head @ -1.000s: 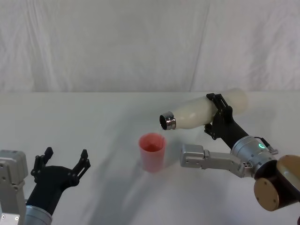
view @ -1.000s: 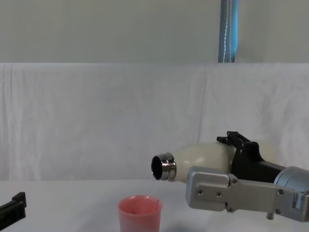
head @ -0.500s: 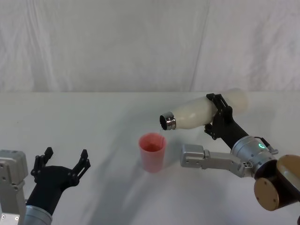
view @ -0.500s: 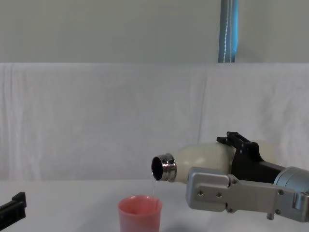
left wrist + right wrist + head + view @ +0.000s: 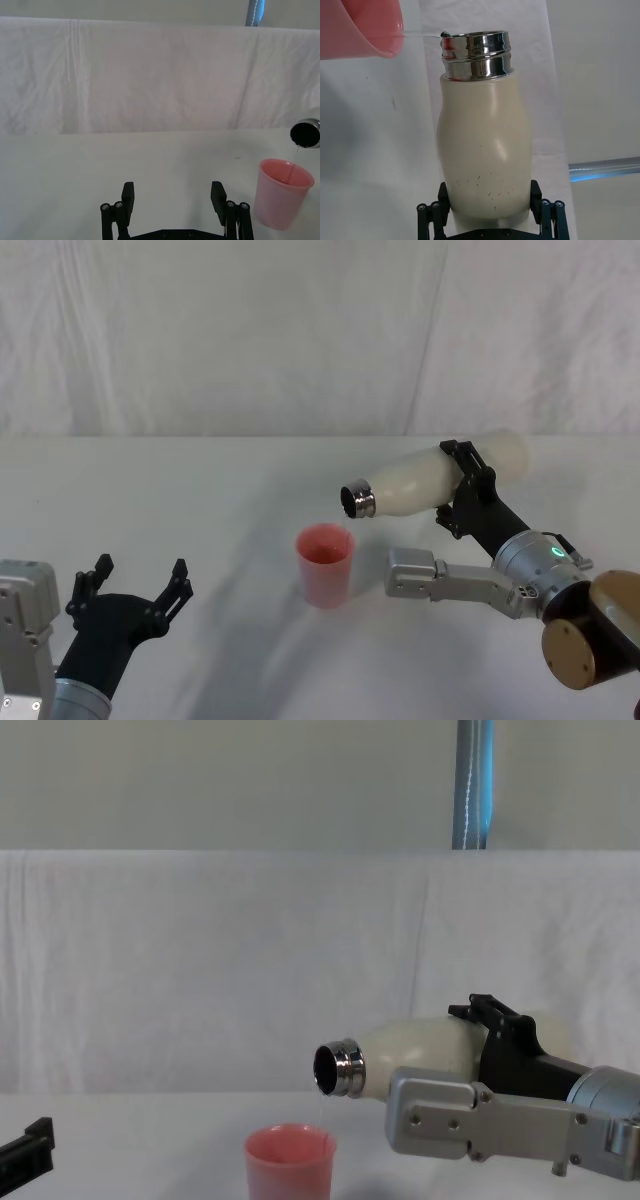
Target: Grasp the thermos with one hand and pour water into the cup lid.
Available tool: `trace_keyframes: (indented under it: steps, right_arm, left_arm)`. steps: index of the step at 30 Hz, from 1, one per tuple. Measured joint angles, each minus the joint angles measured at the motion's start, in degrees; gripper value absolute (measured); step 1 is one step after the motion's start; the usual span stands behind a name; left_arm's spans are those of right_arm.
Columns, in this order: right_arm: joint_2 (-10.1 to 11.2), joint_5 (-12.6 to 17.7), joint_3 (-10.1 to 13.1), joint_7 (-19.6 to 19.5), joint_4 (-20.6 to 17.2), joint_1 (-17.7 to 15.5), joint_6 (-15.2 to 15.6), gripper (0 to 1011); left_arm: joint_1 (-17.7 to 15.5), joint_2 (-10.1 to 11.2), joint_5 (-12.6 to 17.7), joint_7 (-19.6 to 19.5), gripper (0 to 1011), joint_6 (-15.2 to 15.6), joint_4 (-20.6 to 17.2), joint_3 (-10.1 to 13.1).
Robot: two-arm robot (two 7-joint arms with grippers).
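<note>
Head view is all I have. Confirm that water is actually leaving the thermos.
Observer: Yes. The left wrist view shows a thin stream of water running from the thermos mouth into the pink cup lid.
Operator: Report the height of the mouth over the rim.
Observer: From the chest view, the mouth hangs clearly above the rim, not touching it.
Operator: Check the grip.
Observer: The right wrist view shows the right gripper with a finger pressed on each side of the thermos's lower body. The left gripper sits open, low on the left.

White table (image 5: 200, 500); creased white backdrop cloth (image 5: 220, 970); blue pole (image 5: 473, 785) behind.
</note>
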Motion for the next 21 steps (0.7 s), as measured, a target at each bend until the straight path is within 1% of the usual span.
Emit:
trace_keyframes:
  steps: [14, 16, 21]
  right_arm:
    - [-0.2, 3.2, 0.9, 2.2, -1.0, -0.9, -1.2, 959]
    - [-0.2, 3.4, 1.0, 2.3, -1.1, -1.0, -1.3, 959]
    - [0.1, 2.7, 0.6, 2.2, -1.3, -0.9, -1.2, 959]
  left_arm:
    - [0.0, 0.0, 0.0, 0.0, 1001, 0.0, 0.0, 0.0]
    - [0.0, 0.0, 0.0, 0.0, 1001, 0.0, 0.0, 0.0]
    - [0.0, 0.0, 0.0, 0.0, 1001, 0.0, 0.0, 0.0]
